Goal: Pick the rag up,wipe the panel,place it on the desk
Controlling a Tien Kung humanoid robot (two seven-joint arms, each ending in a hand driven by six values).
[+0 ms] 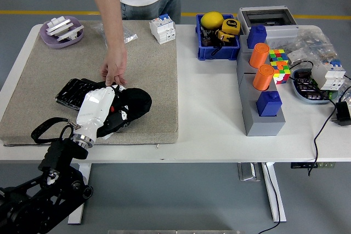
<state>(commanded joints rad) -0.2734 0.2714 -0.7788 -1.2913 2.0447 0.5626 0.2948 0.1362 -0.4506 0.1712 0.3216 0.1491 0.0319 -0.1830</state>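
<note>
Left hand (112,114) clutching black rag (136,102); lemon (211,20) in blue bin (218,52)

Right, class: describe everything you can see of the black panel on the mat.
The panel is a flat, glossy black slab with rows of small pale marks on its face. It lies flat and slantwise on the beige mat, near its front left. Only its left part shows; the left hand and the black rag cover the rest. A person's hand rests fingertips at its far edge.
</note>
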